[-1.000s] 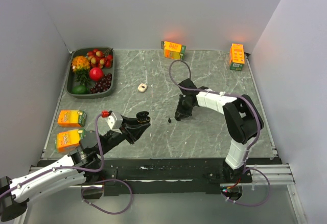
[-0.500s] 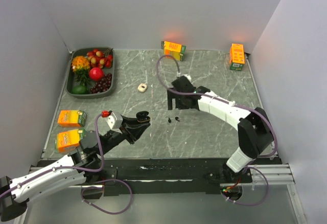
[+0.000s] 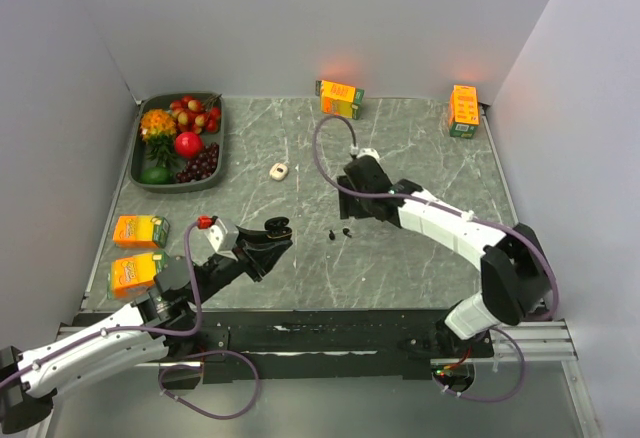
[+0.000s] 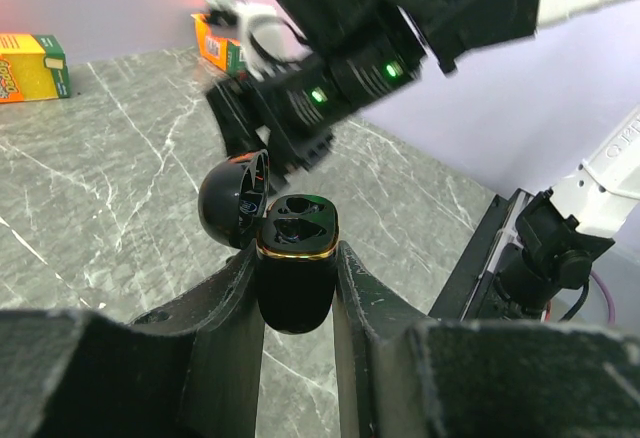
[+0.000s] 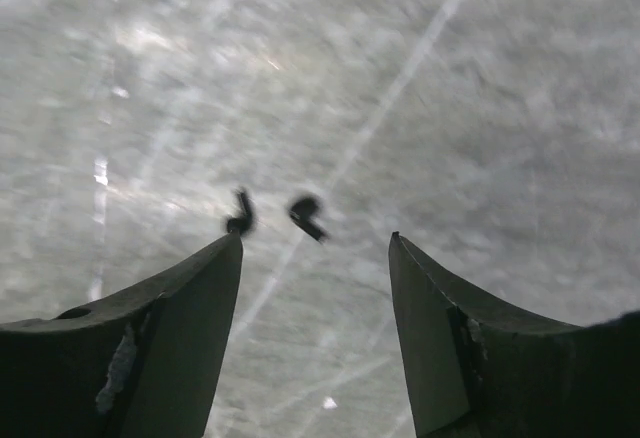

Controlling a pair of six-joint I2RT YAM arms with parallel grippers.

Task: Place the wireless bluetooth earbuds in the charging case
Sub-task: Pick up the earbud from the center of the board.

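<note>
Two tiny black earbuds (image 3: pixel 332 234) (image 3: pixel 346 230) lie side by side on the marble table, apart from each other. In the right wrist view the earbuds (image 5: pixel 240 220) (image 5: pixel 307 214) show just beyond my fingertips. My right gripper (image 3: pixel 351 212) (image 5: pixel 315 238) hovers over them, open and empty. My left gripper (image 3: pixel 268 241) (image 4: pixel 296 250) is shut on the black charging case (image 3: pixel 278 227) (image 4: pixel 295 273). The case is held upright with its lid (image 4: pixel 234 198) swung open and its two wells empty.
A grey fruit tray (image 3: pixel 136 174) sits at the far left. Orange juice cartons stand at the back (image 3: pixel 340 97), back right (image 3: pixel 463 110) and near left (image 3: pixel 140 230) (image 3: pixel 135 272). A small whitish piece (image 3: pixel 279 170) lies mid-table.
My right gripper has opened and lifted off the table, leaving a second black earbud beside the first one. The left arm and case have stayed still.
</note>
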